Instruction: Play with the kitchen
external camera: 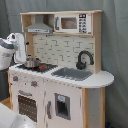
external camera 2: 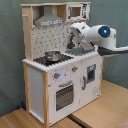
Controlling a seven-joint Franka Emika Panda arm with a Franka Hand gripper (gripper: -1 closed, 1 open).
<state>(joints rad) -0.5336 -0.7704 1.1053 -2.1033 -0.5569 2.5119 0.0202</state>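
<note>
Hovering in front of the kitchen point(external camera 2: 60, 75) counter, the fingers' point(external camera 2: 73, 42) state is unclear.

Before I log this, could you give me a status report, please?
Pincer state unreadable, arm in front of the counter. Kitchen upright, pot on hob. Nothing blocking.

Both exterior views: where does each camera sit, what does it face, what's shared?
First exterior view: off the kitchen's sink end, facing its front; white arm enters from the first exterior view's left, beside the hob.
Second exterior view: off the hob end, facing the front corner; arm enters from the second exterior view's right, in front of the counter.
Shared: kitchen, pot on hob, hood, arm.
</note>
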